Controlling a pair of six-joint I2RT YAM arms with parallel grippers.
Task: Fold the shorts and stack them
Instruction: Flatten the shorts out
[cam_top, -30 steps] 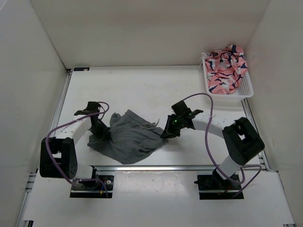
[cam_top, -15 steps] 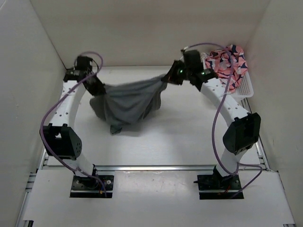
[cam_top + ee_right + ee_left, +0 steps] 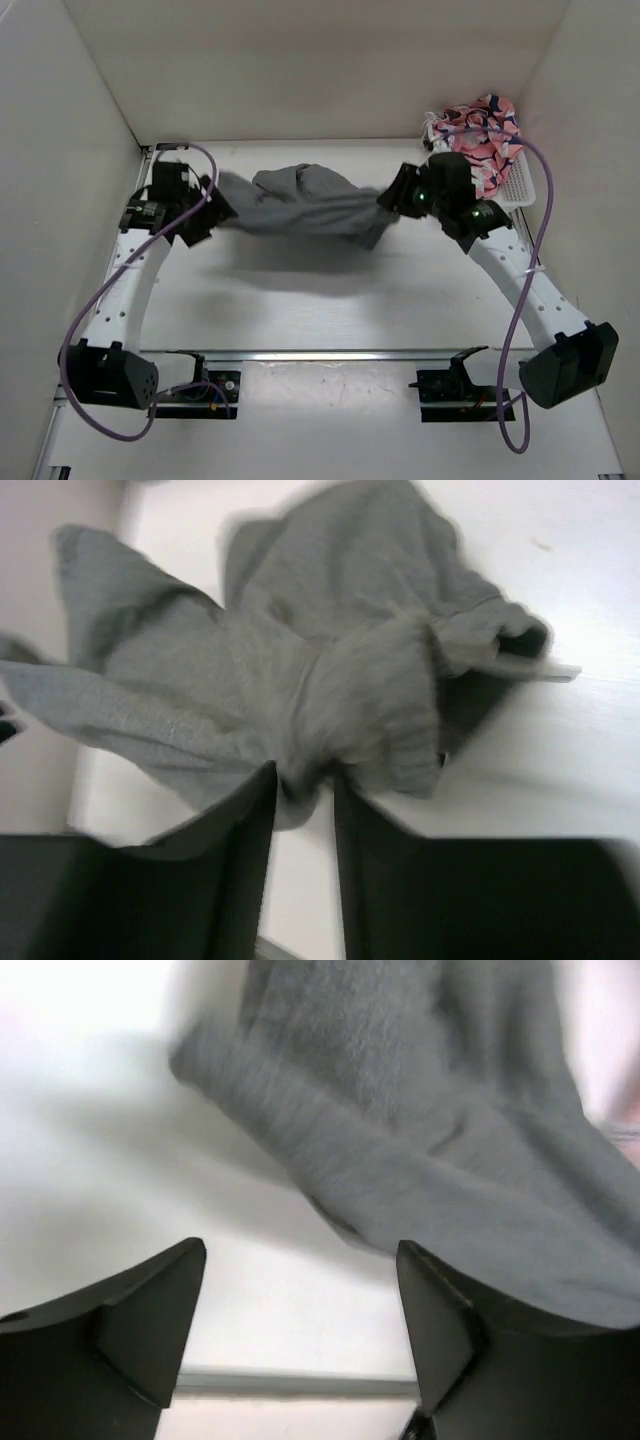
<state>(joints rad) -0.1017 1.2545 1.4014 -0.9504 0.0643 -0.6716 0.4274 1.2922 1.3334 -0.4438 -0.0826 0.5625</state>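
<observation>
Though overhead hides it, wrist views show left claw [image 3: 300,1252] spread, right claw [image 3: 304,776] releasing shorts [image 3: 330,660].

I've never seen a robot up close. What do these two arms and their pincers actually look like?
The left arm and right arm are slim white links joined by chunky black joint housings. A purple cable loops loosely along each. A small green light glows near the right wrist. The left gripper and right gripper each have two plain black wedge-shaped fingers.
</observation>
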